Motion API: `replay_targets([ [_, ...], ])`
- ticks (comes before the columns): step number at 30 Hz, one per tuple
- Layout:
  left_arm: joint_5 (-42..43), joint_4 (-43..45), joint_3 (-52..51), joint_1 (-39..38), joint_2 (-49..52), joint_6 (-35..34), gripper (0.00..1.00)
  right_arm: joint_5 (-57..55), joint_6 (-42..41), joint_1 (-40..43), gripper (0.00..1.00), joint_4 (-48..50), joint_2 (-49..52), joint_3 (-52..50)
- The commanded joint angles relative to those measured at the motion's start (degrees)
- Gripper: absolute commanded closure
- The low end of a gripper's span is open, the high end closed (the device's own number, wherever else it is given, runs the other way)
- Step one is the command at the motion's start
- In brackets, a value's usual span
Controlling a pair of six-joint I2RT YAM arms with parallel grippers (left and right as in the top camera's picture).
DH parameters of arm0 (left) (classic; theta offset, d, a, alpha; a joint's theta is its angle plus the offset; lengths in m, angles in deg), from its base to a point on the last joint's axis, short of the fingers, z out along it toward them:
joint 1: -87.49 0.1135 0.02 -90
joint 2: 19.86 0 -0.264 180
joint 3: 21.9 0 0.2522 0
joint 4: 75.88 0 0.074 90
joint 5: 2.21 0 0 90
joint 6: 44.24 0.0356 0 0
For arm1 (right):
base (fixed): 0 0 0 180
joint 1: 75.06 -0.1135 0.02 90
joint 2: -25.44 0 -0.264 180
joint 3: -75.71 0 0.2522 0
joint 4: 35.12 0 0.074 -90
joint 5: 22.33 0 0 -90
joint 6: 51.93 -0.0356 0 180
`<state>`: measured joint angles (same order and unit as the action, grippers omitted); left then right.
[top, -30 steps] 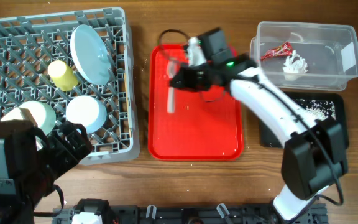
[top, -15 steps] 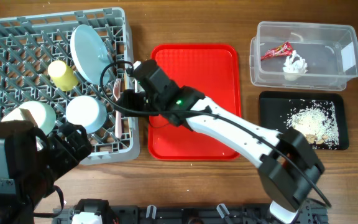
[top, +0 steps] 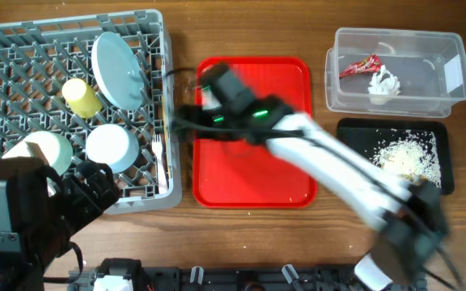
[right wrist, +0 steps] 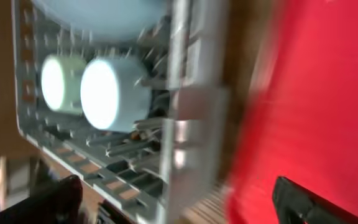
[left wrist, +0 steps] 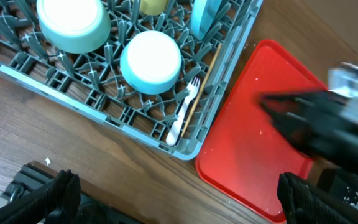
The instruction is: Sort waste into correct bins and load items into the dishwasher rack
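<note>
Now, your stock is reading near complete: fork [top: 158, 153], plate [top: 118, 69], cup [top: 79, 95], white bowl [top: 108, 148], green bowl [top: 45, 149] are sitting in the dishwasher rack [top: 71, 20]; waste [top: 383, 81] is lying binned right of it; left gripper [left wrist: 179, 196], right gripper [right wrist: 173, 200] are gaping, empty.

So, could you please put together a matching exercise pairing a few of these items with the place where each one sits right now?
Things:
1. white fork
2. red wrapper
3. rice scraps

Places:
A. in the clear tub
B. on the black tray
C. in the grey rack, along its right edge

Pairs: 1-C, 2-A, 3-B.
</note>
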<state>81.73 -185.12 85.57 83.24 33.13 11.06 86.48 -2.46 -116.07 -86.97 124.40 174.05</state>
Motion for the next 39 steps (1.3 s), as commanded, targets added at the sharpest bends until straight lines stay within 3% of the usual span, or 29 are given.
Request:
replay_targets([
  [1, 0.5, 0.1, 0.0, 0.4, 0.3, -0.5, 0.00, -9.3, 5.5, 8.3, 0.00, -9.7, -16.2, 2.6],
  [7, 0.5, 0.5, 0.0, 0.4, 0.3, -0.5, 0.00, -29.0, 4.0, 10.6, 0.00, -28.3, -31.9, -0.1],
  [13, 0.5, 0.5, 0.0, 0.4, 0.3, -0.5, 0.00, -29.7, -1.9, 10.6, 0.00, -36.3, -34.4, -2.8],
  [34, 0.5, 0.5, 0.0, 0.4, 0.3, -0.5, 0.00, -29.2, 1.6, 10.6, 0.00, -35.8, -24.3, -3.6],
  [39, 0.5, 0.5, 0.0, 0.4, 0.3, -0.5, 0.00, -29.7, 4.0, 10.7, 0.00, -27.8, -27.9, -9.8],
])
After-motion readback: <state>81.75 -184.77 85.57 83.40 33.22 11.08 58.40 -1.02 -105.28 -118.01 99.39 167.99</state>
